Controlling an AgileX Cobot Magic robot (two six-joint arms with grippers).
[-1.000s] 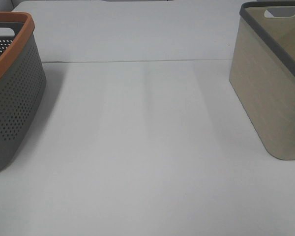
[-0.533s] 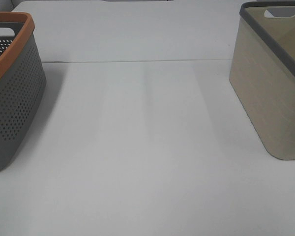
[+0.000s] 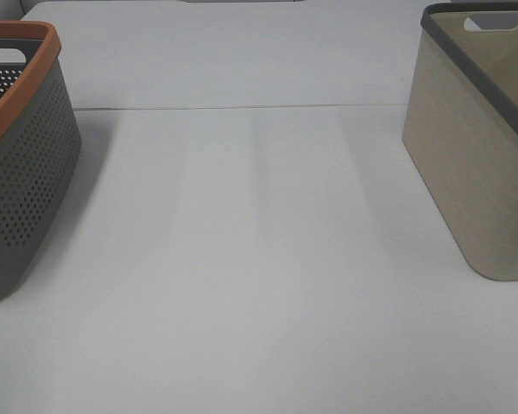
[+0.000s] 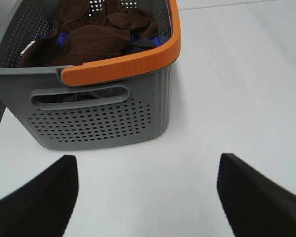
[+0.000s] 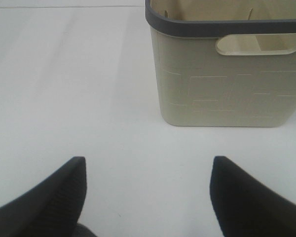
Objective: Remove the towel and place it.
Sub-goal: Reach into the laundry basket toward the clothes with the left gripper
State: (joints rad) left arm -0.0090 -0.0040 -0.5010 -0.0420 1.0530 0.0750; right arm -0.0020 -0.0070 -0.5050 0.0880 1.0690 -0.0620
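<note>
The dark brown towel (image 4: 91, 42) lies crumpled inside the grey perforated basket with an orange rim (image 4: 103, 113), over some blue cloth. In the high view that basket (image 3: 22, 164) stands at the left edge, and the towel is hidden there. My left gripper (image 4: 148, 197) is open over the bare table, short of the basket's handle side, with nothing between its fingers. My right gripper (image 5: 148, 197) is open too, empty, facing the beige basket with a dark grey rim (image 5: 227, 74). Neither gripper appears in the high view.
The beige basket (image 3: 479, 138) stands at the right edge of the white table (image 3: 259, 259). A seam (image 3: 242, 108) crosses the table toward the back. The beige basket's inside looks empty as far as it shows.
</note>
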